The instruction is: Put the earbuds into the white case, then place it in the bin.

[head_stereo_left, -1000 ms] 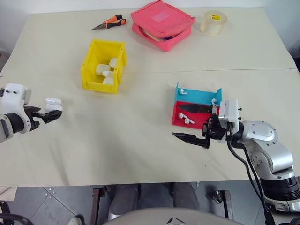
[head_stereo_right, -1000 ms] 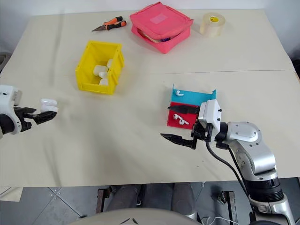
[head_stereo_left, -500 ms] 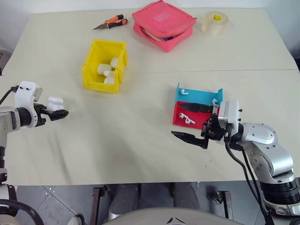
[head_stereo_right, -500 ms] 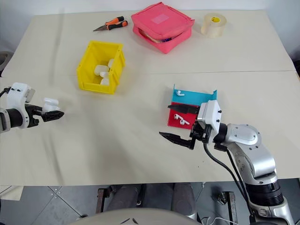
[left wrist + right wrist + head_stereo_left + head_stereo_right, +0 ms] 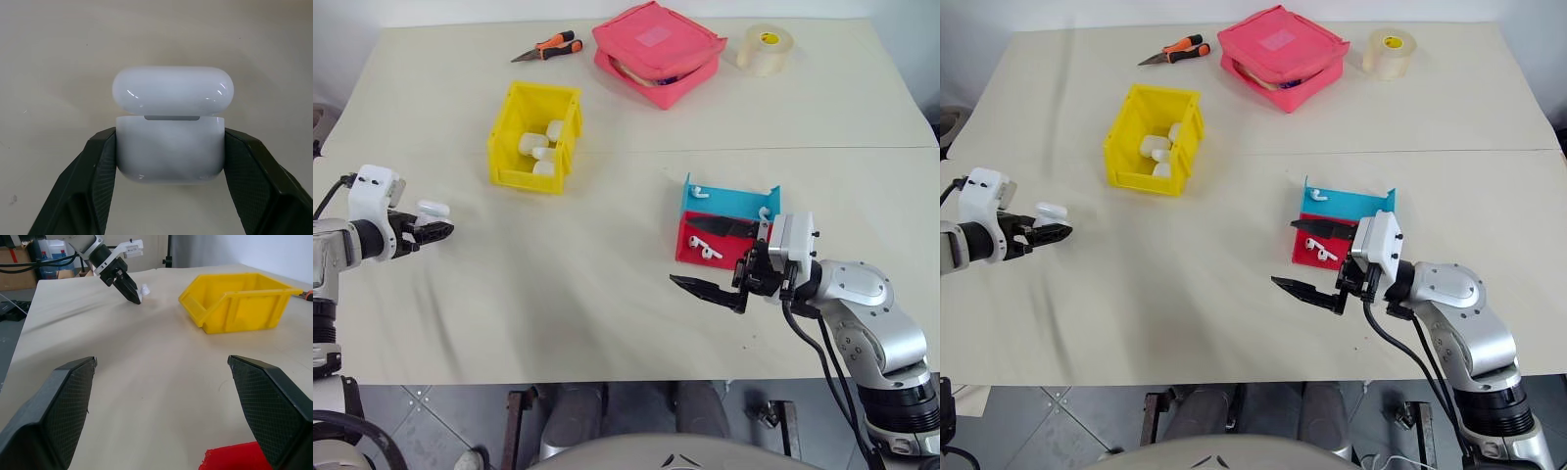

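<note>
- The white case (image 5: 169,147) is clamped between the two black fingers (image 5: 88,186) of the left gripper (image 5: 431,231), over the table's left edge, well apart from the yellow bin (image 5: 530,137).
- The case lid is seen tipped up from the base in the left wrist view (a dark hinge slot shows between lid and body).
- The left gripper is pointed toward the table's middle, tilted downward; whether the case touches the cloth cannot be told.
- The right gripper (image 5: 720,262) is held with its jaws spread wide, nothing between them, level and pointing toward the robot's left, just in front of the blue-and-red tray (image 5: 732,204).
- Earbuds are seen lying in the tray: one pair (image 5: 704,249) on the red half, two buds (image 5: 697,192) on the blue half.
- Several white cases (image 5: 534,148) are already lying inside the bin.
- At the far edge of the table (image 5: 607,294) a pink zip pouch (image 5: 656,49), a roll of clear tape (image 5: 763,47) and orange-handled pliers (image 5: 544,47) are noted.
</note>
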### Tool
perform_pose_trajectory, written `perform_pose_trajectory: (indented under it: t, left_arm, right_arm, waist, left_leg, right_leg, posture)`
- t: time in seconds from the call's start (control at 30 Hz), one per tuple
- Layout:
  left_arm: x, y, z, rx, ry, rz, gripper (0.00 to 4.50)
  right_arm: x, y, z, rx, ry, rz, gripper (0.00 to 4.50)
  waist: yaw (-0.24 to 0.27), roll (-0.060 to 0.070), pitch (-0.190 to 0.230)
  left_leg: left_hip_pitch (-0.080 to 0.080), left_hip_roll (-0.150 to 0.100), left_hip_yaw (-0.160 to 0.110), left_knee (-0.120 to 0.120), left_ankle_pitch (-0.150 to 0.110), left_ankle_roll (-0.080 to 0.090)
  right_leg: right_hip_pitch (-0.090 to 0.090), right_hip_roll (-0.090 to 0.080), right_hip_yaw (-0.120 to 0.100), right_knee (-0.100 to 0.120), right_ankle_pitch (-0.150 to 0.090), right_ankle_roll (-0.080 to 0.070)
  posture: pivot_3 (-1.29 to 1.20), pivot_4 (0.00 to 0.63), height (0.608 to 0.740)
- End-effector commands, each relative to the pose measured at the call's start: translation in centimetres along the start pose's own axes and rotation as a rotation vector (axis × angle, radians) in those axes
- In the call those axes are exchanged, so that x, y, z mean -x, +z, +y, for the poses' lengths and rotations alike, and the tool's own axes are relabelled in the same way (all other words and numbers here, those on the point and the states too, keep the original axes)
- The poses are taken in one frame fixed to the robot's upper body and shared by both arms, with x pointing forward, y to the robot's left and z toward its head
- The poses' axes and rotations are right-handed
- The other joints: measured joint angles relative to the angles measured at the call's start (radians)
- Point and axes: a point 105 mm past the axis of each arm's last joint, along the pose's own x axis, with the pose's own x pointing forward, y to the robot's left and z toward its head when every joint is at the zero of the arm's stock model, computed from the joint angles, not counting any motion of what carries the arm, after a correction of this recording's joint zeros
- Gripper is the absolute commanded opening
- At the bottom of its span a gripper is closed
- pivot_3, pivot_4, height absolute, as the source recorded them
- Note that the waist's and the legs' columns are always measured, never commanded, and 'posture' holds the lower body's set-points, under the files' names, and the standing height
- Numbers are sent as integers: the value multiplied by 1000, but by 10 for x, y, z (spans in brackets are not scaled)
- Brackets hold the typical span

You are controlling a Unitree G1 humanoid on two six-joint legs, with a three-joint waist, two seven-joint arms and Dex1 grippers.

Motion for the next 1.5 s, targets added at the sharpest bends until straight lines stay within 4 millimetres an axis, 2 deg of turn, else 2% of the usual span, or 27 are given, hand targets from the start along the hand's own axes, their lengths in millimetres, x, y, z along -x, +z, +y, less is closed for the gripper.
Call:
perform_pose_trajectory:
  t: [0.03, 0.13, 0.23, 0.33, 0.47, 0.7, 0.77, 0.87, 0.97, 1.07, 1.23, 1.4, 1.5]
  left_arm:
    - [2, -7, -2, 26, -16, -7, 2800]
    - [8, -1, -4, 26, -33, -88, 2800]
    - [20, 14, -9, 17, -76, -274, 2800]
    - [45, 33, -35, -59, -226, -560, 2800]
    - [64, 30, -65, -85, -337, -712, 2800]
    - [66, 35, -135, -144, -543, -884, 2800]
    - [61, 37, -162, -171, -620, -920, 2800]
    - [54, 38, -198, -191, -751, -960, 2800]
    - [48, 31, -231, -307, -874, -978, 2800]
    - [40, 36, -249, -324, -923, -1044, 2800]
    - [45, 53, -284, -322, -1102, -1245, 2800]
    - [49, 57, -322, -336, -1275, -1339, 2800]
    - [49, 58, -334, -315, -1337, -1354, 2800]
  right_arm:
    - [0, 9, 3, 26, 8, -25, 4500]
    - [-1, 8, 3, 22, 12, -25, 4500]
    - [-1, 7, 3, 17, 15, -22, 4500]
    - [0, 6, 3, 11, 17, -19, 4500]
    - [0, 5, 2, 6, 21, -15, 4500]
    - [6, 7, 0, 12, 12, 10, 4500]
    - [12, 8, -1, 21, -9, 30, 4500]
    - [27, 8, -4, 40, -57, 76, 4500]
    - [50, 6, -6, 81, -127, 158, 4500]
    - [78, 4, -7, 109, -205, 238, 4500]
    - [123, -1, -3, 106, -337, 356, 4500]
    - [140, -5, 1, 85, -385, 425, 4500]
    - [144, -7, 0, 80, -389, 471, 4500]
  waist:
    - [-3, 0, 0]
    - [-3, 0, 0]
    - [-2, 0, 0]
    - [0, -1, 0]
    - [1, -3, 0]
    - [9, -3, 0]
    - [10, -3, 0]
    - [22, -3, -1]
    - [27, -3, -1]
    - [31, -3, -1]
    - [34, -3, -1]
    - [27, -3, -1]
    - [28, -3, -1]
  left_leg:
    - [0, 0, 0, 0, 0, 0]
    - [0, 0, 1, 0, 0, 0]
    - [0, 1, 1, 0, 0, 0]
    - [0, 1, 1, 0, 0, 0]
    - [-1, 2, 1, 0, 0, 0]
    - [0, 3, 2, 1, 0, 0]
    - [0, 3, 3, 1, 0, 0]
    - [0, 2, 4, 1, -1, 0]
    - [0, 2, 13, 1, -1, 0]
    - [0, 3, 16, 1, -1, 1]
    - [0, 3, 19, 2, -1, 2]
    - [1, 3, 22, 2, -1, 4]
    - [1, 5, 23, 2, -2, 4]
  right_leg:
    - [0, 0, 0, 0, 0, 0]
    - [-1, 0, 0, 0, 0, 0]
    - [-1, 0, 0, 0, 0, 0]
    - [-1, 0, 0, -1, 0, 0]
    - [0, 0, -1, -2, 0, 0]
    - [1, 0, -1, -2, 0, 0]
    - [1, 0, 0, -3, 1, 0]
    - [1, 0, 0, -4, 1, 0]
    - [1, 0, 0, -5, 1, 0]
    - [2, 0, 0, -6, 2, 1]
    - [3, 1, 0, -9, 4, 4]
    - [5, 1, 1, -13, 6, 6]
    - [5, 2, 1, -14, 6, 7]
  posture:
    - [0, 150, 740]
    - [0, 150, 740]
    - [0, 150, 740]
    - [0, 150, 740]
    - [0, 150, 740]
    - [0, 150, 740]
    - [0, 150, 740]
    - [0, 150, 740]
    - [0, 150, 740]
    - [0, 150, 740]
    - [0, 150, 740]
    - [0, 150, 740]
    - [0, 150, 740]
